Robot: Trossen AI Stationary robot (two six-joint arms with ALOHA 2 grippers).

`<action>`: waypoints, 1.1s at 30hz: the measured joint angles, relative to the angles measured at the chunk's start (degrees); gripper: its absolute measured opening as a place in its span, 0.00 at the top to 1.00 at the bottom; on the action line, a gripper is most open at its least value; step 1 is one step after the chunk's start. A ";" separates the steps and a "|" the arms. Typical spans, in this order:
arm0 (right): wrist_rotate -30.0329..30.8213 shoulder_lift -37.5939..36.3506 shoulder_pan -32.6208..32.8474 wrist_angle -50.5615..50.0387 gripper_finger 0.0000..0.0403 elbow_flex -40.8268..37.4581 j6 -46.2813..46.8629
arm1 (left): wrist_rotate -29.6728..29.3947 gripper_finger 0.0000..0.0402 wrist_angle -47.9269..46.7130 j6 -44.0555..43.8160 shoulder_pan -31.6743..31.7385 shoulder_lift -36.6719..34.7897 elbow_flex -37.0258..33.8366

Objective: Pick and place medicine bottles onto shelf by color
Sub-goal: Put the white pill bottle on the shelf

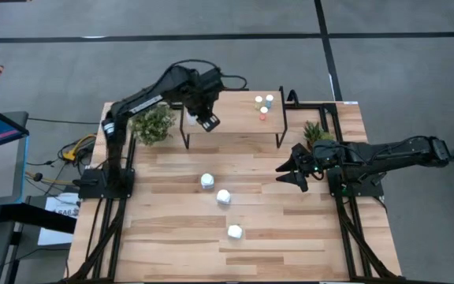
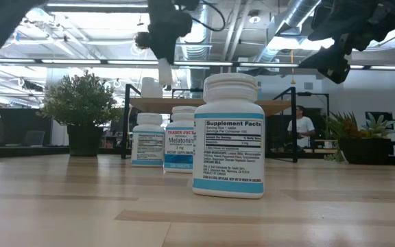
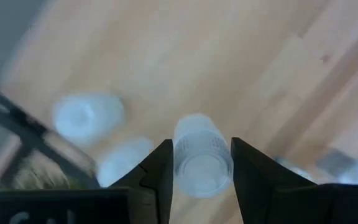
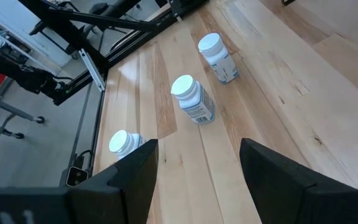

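Note:
My left gripper (image 1: 209, 121) hangs over the left end of the shelf (image 1: 243, 126) at the table's far side, shut on a pale-blue translucent bottle (image 3: 201, 163). Two more pale-blue bottles (image 3: 89, 115) (image 3: 124, 160) stand upright on the shelf board beside it. Three tiny bottles (image 1: 263, 103) stand at the shelf's right end. Three white bottles (image 1: 207, 181) (image 1: 223, 196) (image 1: 234, 231) stand upright on the table in a slanting row. My right gripper (image 4: 197, 180) waits open at the table's right side, pointing toward them. My left gripper pinches the pale-blue bottle by two opposite sides (image 3: 179, 163) between its two fingers. The fingers come from above, pointing steeply down. The bottle (image 2: 164, 72) hangs upright below the fingers, lifted clear above the shelf board.
A potted plant (image 1: 154, 124) stands just left of the shelf, another (image 1: 318, 132) at the right behind my right arm. The shelf's black frame (image 3: 36, 140) runs close to the left gripper. People (image 2: 300, 127) show in the room beyond the table.

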 joint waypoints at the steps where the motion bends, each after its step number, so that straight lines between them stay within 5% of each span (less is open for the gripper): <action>1: 0.00 0.00 0.00 0.00 0.38 0.00 0.00 | -0.25 0.74 0.55 0.99 0.50 0.94 1.25; 33: 0.00 -0.01 0.02 -1.11 0.38 0.00 0.00 | 2.11 0.73 0.19 15.49 6.34 6.40 4.44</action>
